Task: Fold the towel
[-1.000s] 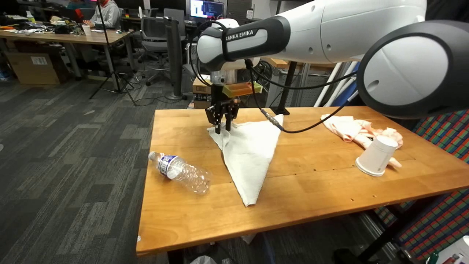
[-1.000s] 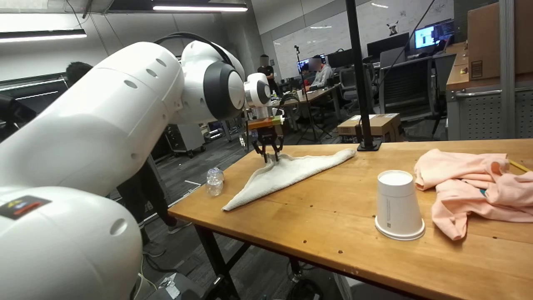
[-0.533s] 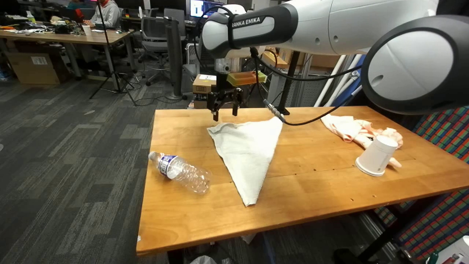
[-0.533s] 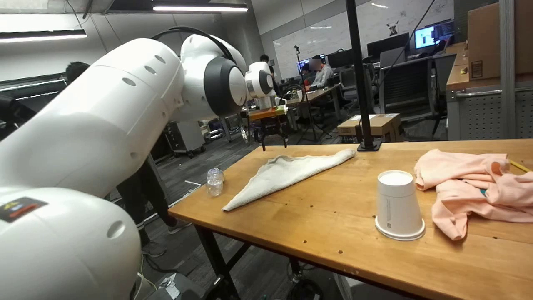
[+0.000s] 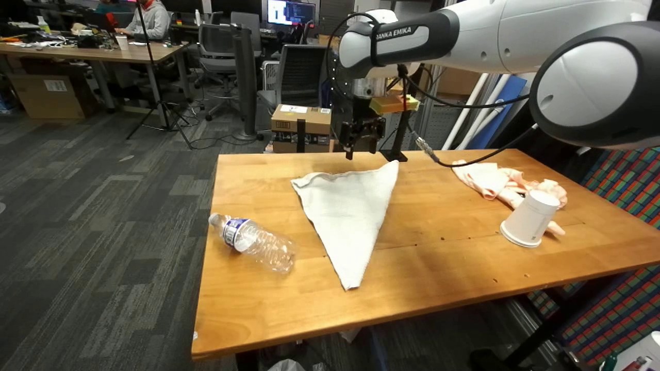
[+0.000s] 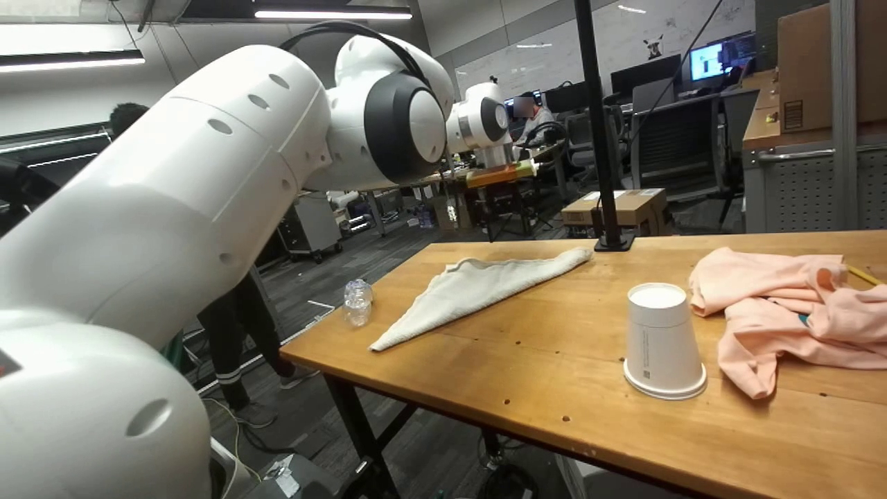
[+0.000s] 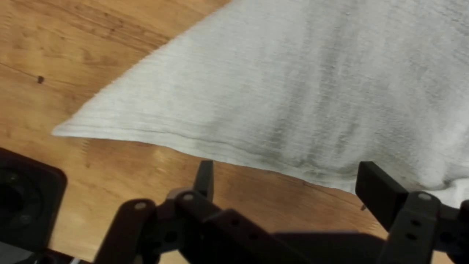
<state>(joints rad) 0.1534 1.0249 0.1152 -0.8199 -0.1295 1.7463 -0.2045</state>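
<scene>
A white towel (image 5: pixel 346 216) lies on the wooden table in a roughly triangular shape, one long point toward the near edge in this exterior view. From another side the towel (image 6: pixel 485 285) looks mostly flat, with a slight ridge along its back edge. My gripper (image 5: pixel 362 151) hangs above the table behind the towel's back edge, apart from the cloth. In the wrist view the gripper (image 7: pixel 285 163) has its jaws wide apart, with only bare wood and the hem of the towel (image 7: pixel 256 91) seen below and between them.
A clear plastic bottle (image 5: pixel 258 245) lies left of the towel. An upside-down white cup (image 6: pixel 663 346) and a crumpled peach cloth (image 6: pixel 783 305) are on the right. A black post (image 6: pixel 604 138) rises from the table's back edge, its base (image 5: pixel 393 155) close to my gripper.
The jaws have opened and let go of the towel's back corner. My gripper has risen and moved along the back edge toward the post; the released cloth has settled flatter.
</scene>
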